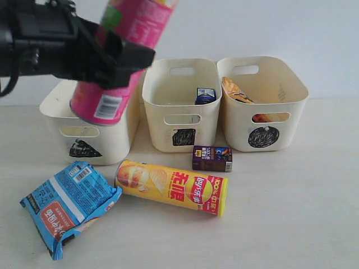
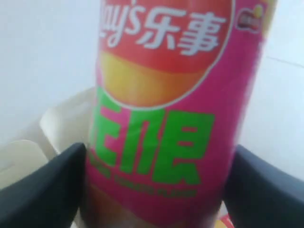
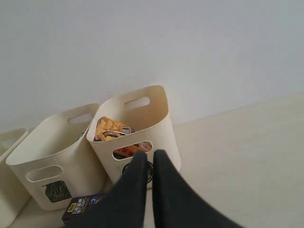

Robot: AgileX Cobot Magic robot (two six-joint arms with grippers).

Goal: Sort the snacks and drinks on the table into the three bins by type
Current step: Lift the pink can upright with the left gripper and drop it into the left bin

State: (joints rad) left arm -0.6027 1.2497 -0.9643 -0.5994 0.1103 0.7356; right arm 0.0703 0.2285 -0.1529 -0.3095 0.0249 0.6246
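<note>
My left gripper (image 1: 120,56) is shut on the pink chip tube (image 1: 112,95), held tilted in the air over the triangle bin (image 1: 112,145). In the left wrist view the pink tube (image 2: 175,95) fills the frame between the two black fingers (image 2: 47,190). The yellow tube (image 1: 174,188) lies on its side on the table (image 1: 291,213), with the blue packet (image 1: 67,204) to its left. Behind the yellow tube lies the dark brown carton (image 1: 212,158). The purple and white carton (image 1: 205,96) sits in the square bin (image 1: 162,134). The orange bag (image 1: 238,92) is in the circle bin (image 1: 280,123). My right gripper (image 3: 149,156) is shut and empty, out of the exterior view.
A pale wall stands close behind the three bins. The right wrist view shows the circle bin (image 3: 161,123) holding the orange bag (image 3: 111,129), the square bin (image 3: 61,147) beside it, and the brown carton (image 3: 83,205) in front.
</note>
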